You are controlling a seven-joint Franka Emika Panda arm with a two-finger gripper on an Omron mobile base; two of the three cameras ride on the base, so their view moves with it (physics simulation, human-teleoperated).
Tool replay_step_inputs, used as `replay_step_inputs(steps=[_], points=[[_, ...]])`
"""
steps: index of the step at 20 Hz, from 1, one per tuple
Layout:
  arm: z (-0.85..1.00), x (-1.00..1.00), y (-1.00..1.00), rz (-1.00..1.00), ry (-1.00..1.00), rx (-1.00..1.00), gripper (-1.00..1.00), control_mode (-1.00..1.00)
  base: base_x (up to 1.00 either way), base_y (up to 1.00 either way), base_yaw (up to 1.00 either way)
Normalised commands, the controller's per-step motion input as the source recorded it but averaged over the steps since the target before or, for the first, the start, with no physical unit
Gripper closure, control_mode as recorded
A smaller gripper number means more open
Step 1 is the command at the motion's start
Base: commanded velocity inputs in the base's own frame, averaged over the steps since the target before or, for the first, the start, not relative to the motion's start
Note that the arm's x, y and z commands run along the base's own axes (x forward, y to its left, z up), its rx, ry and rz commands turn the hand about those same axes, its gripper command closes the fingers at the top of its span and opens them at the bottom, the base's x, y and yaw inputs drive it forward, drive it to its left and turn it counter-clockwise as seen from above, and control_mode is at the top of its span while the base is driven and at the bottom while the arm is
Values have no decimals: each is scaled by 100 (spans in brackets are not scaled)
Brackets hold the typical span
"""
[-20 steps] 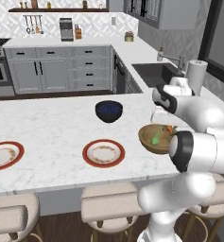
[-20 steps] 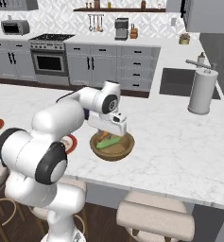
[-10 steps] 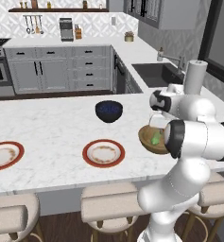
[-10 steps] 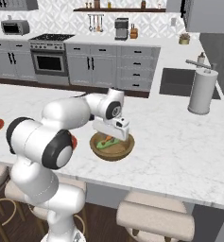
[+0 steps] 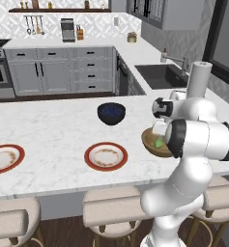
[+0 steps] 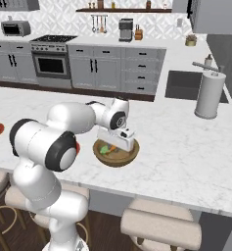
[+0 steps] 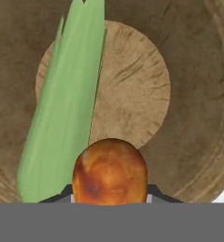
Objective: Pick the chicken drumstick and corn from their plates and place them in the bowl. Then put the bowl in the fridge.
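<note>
Sitting near the front edge of the counter (image 6: 196, 162), the bowl (image 6: 116, 155) has the corn (image 7: 61, 118) lying inside it. The chicken drumstick (image 7: 109, 172) is squeezed between the fingers of the gripper (image 6: 122, 143), just above the bowl's middle. Two plates (image 5: 106, 156) are seen further left along that edge.

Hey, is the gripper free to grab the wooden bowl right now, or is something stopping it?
Probably not yet. The gripper is shut on the chicken drumstick, right above the bowl where the corn already lies. Its jaws are occupied; it would have to let go of the drumstick first.
</note>
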Motion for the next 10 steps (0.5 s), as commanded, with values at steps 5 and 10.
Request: replay_step_inputs(steps=[5,10], points=[[-22,14,0,0,0,0,100,-100,0,0,0],[-8,25,0,0,0,0,-100,-100,0,0,0]])
